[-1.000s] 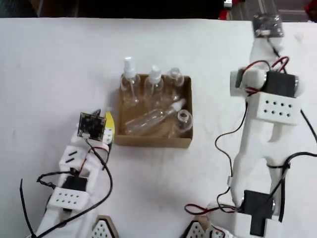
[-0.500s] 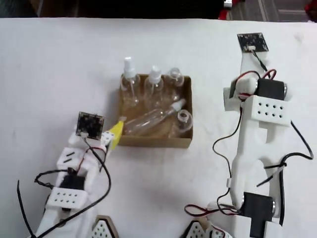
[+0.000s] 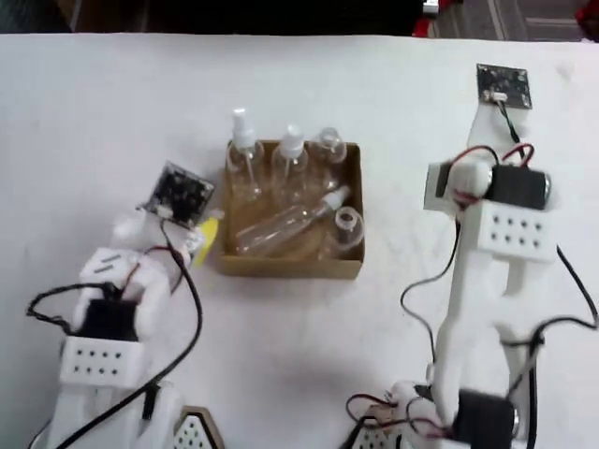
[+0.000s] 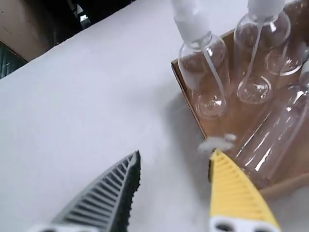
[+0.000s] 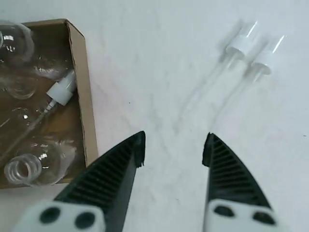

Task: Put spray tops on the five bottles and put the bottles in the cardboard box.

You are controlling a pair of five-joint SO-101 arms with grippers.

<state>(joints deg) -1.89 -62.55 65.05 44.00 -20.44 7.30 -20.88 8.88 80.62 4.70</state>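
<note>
Centrally, the cardboard box on the white table holds five bottles. Two capped bottles stand along its far wall beside a third bottle. A lying bottle, also capped, rests diagonally, and an open-necked bottle stands at the near right corner. Just beside the box's left wall hangs the left gripper, jaws apart, holding nothing. Between the box and two loose spray tops, the right gripper hangs over bare table, jaws likewise apart.

Cardboard box holds five bottles (one lying).
</note>
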